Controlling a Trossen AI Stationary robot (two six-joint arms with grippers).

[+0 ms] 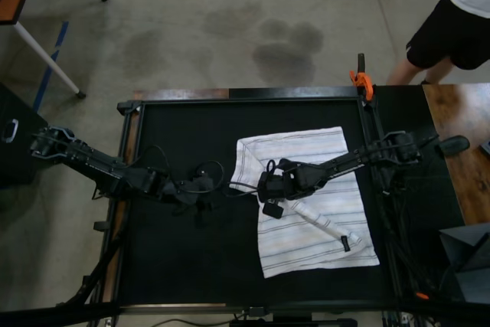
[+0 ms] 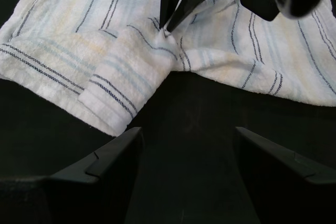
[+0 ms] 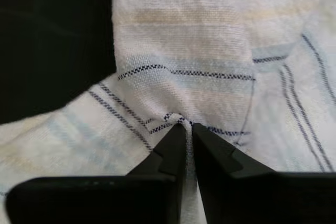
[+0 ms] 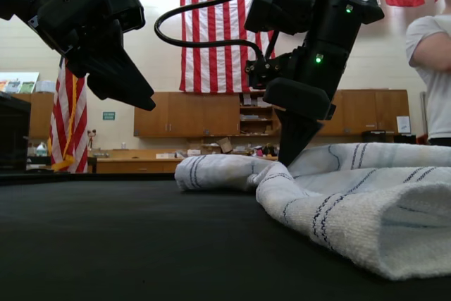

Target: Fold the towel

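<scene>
On black table [image 1: 176, 266] | towel [image 1: 321, 227] white, dark-striped, rumpled | right end effector [image 3: 188, 125] pinching towel | left end effector [image 2: 186, 145] spread, empty

Top view overhead; exterior low, table-level; wrists close on towel [image 1: 314, 204].

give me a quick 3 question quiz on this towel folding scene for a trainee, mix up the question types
1. True or false: the left claw is gripping the towel.
2. Multiple choice: what is the right claw doing? A) hanging open above bare mat B) pinching a fold of the towel C) holding the orange clamp
3. Fill the blank: the towel lies on a ___ mat.

Key:
1. False. It is open over the mat, short of the towel's edge.
2. B
3. black
</scene>
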